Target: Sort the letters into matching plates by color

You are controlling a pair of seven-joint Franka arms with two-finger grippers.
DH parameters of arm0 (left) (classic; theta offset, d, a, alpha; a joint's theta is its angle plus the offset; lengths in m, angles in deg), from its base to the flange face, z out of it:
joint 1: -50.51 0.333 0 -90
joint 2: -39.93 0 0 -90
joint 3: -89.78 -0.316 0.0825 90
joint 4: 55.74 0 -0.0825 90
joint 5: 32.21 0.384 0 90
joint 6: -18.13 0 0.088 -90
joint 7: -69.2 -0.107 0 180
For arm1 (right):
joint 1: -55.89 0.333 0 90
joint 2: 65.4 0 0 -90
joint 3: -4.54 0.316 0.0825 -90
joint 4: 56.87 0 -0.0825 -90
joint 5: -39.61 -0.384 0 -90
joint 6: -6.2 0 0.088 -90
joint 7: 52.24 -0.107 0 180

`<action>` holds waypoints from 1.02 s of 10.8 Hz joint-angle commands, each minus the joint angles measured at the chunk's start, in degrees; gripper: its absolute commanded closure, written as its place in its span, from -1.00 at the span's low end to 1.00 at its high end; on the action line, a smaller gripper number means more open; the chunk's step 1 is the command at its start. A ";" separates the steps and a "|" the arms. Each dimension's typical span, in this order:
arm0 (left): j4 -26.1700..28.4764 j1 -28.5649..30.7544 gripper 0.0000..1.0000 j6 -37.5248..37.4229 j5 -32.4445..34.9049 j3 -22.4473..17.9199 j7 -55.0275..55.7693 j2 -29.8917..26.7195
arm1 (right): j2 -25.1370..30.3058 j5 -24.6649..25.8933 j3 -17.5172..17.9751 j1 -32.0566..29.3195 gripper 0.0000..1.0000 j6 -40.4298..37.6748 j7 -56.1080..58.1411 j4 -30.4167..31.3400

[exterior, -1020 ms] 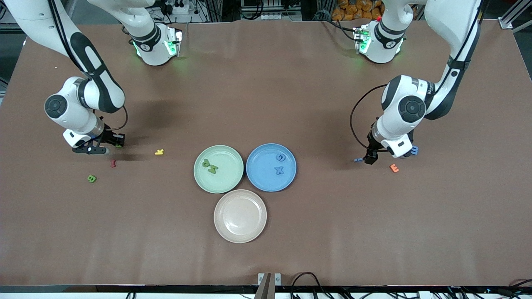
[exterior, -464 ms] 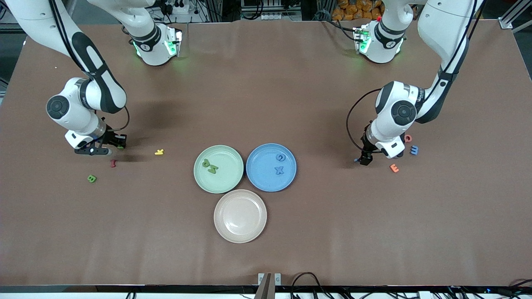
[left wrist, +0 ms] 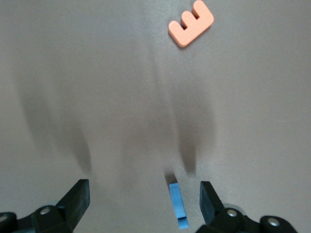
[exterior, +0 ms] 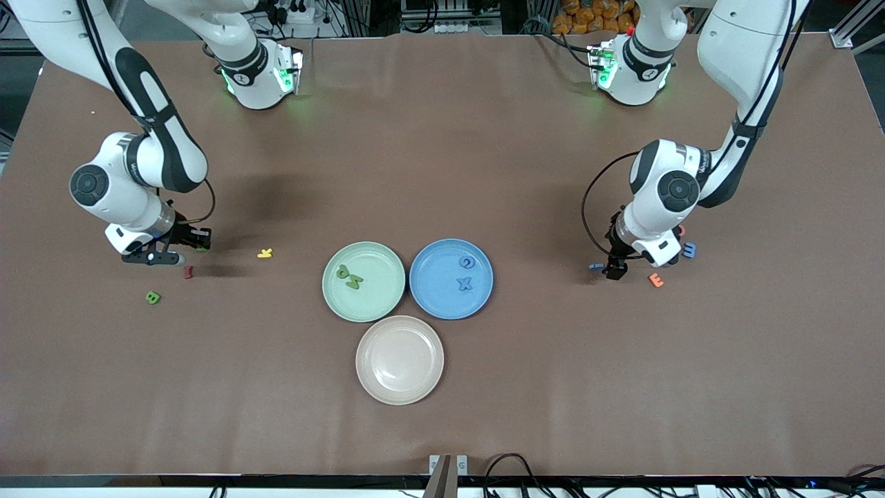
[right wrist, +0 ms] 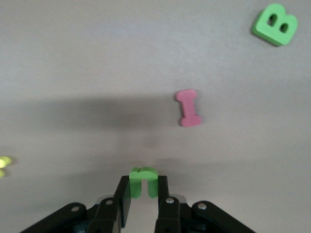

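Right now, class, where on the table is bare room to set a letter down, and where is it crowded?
Bare: the beige plate, and the table between the arm bases and the green plate and blue plate. Crowded: around the right gripper and left gripper.

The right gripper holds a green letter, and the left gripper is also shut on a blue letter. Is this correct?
Not entirely. The right gripper is shut on a green letter, but the left gripper is open: the left wrist view shows its jaws spread, with the blue letter lying between them, not gripped.
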 commanded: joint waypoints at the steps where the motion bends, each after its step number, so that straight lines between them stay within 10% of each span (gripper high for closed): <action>1: -1.93 -1.68 -1.00 1.18 -0.77 -0.71 0.93 1.92 | 1.45 -5.20 4.48 -0.56 0.54 -3.55 -4.79 -2.62; 9: -3.43 -3.09 -0.95 1.62 -0.60 -1.59 0.84 3.77 | -3.73 -7.41 6.07 14.72 0.54 -8.83 -31.66 -16.15; 10: -3.43 -3.35 0.28 1.88 -0.51 -1.59 0.58 3.77 | -5.31 -7.33 6.07 16.57 0.54 -8.83 -34.48 -18.17; 11: -3.43 -3.35 0.97 1.89 -0.51 -1.59 0.66 3.77 | -6.89 -7.33 6.07 18.24 0.54 -8.83 -37.29 -20.19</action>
